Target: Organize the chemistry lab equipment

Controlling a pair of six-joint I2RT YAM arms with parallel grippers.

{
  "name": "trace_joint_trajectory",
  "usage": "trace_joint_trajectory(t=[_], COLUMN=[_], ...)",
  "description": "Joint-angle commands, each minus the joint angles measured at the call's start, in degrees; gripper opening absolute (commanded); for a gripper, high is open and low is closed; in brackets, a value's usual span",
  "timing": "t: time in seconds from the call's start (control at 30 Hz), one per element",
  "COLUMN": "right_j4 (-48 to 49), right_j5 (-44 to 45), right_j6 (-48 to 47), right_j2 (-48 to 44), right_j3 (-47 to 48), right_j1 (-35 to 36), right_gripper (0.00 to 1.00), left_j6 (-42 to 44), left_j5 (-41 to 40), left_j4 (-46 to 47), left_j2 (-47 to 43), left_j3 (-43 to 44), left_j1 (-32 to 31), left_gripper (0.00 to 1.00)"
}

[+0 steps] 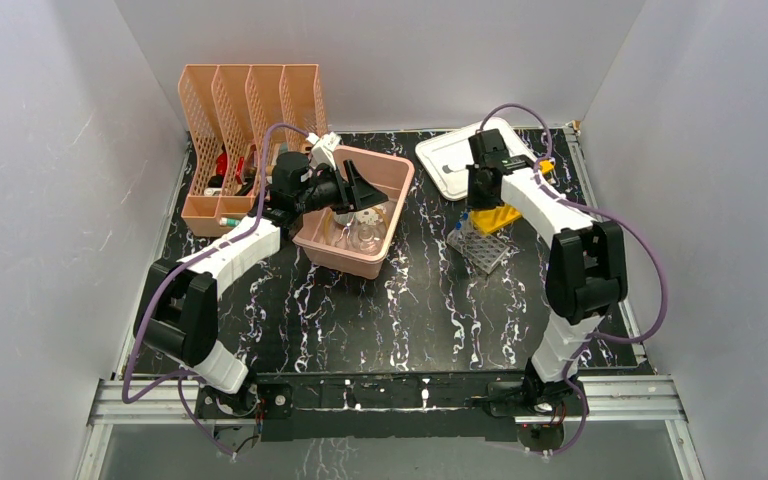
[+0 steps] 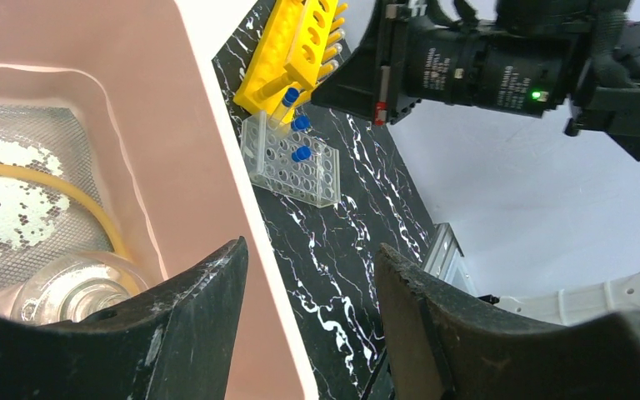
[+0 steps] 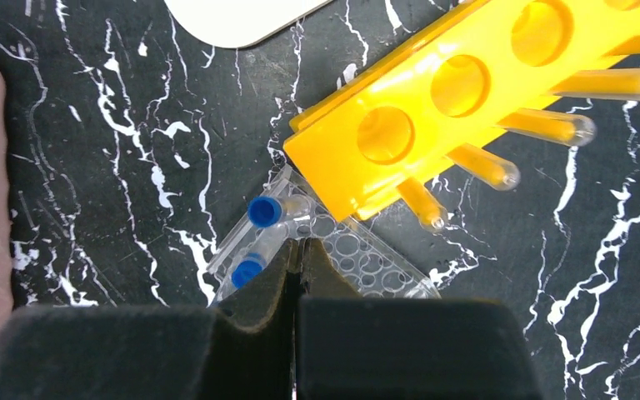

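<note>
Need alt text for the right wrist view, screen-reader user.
The right gripper, jaws shut on nothing, hangs just over a clear tube rack with two blue-capped tubes showing, on a black marbled table. A yellow tube rack overlaps the clear rack's far end; a white lid corner shows at top.

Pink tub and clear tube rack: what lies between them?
Only bare black table, as the top view shows, between pink tub and clear tube rack.
</note>
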Motion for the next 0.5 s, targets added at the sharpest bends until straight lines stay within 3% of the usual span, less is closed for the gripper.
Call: trace_joint_trajectory(t=[0.0,0.2,0.37,0.47], right_j4=[0.31,1.92,-0.23,-2.83], right_j5=[1.78,-0.51,-3.06,-5.56], right_j6=[0.35,-0.14,-0.62,-2.04], right_j2=[-6.73,-5.12,6.23,14.76], right_j3=[3.63,9.78,21.87,32.83], right_j1=[-0.09,-0.11,-0.10,-0.07], right_gripper=[0.00,0.04,0.43,0.55], left_j6=[0.69,2.93,4.28,4.13], left_j5=[0.78,-1.31,-2.76,-3.37], left_j4=[-0.31,-5.50,-10.15,-12.01], left_j2=[-1.23,-0.90,0.62,1.65], left_j3=[1.03,5.37,10.15,12.44], left_j1=[-0.11,-0.11,-0.07,0.06], left_gripper=[0.55,0.56,0.56,0.56])
